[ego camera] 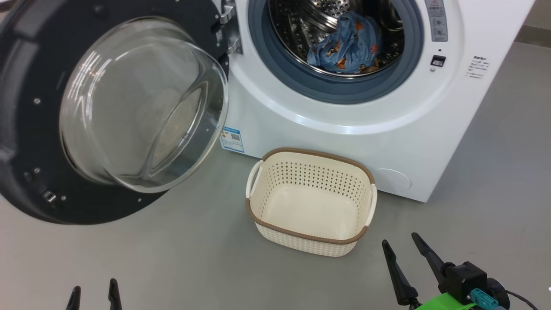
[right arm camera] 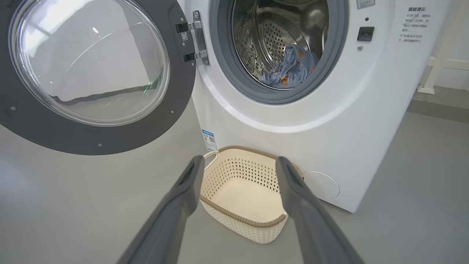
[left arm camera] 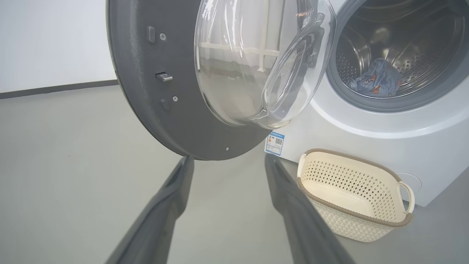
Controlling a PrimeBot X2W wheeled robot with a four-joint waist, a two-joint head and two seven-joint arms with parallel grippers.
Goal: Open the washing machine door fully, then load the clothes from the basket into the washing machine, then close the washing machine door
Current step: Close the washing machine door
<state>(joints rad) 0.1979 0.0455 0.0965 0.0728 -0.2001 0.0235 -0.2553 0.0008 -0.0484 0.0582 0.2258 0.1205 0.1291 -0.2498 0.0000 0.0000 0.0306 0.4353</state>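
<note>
The washing machine [ego camera: 344, 129] stands with its round black-rimmed door [ego camera: 26, 142] swung wide to the left, glass bowl [ego camera: 142, 103] facing out. Blue bear-print clothes [ego camera: 346, 45] lie inside the steel drum [right arm camera: 271, 33]. On the floor in front sits the cream basket [ego camera: 312, 170], nothing inside it. My left gripper [ego camera: 94, 292] is open at the lower left, below the door. My right gripper [ego camera: 400, 242] is open at the lower right, just right of the basket. Both hold nothing.
Grey floor [ego camera: 193, 258] spreads around the basket and under the door. A blue label sticker [ego camera: 232, 139] is on the machine's lower left front. A white wall with a dark skirting [left arm camera: 55, 88] lies beyond the door.
</note>
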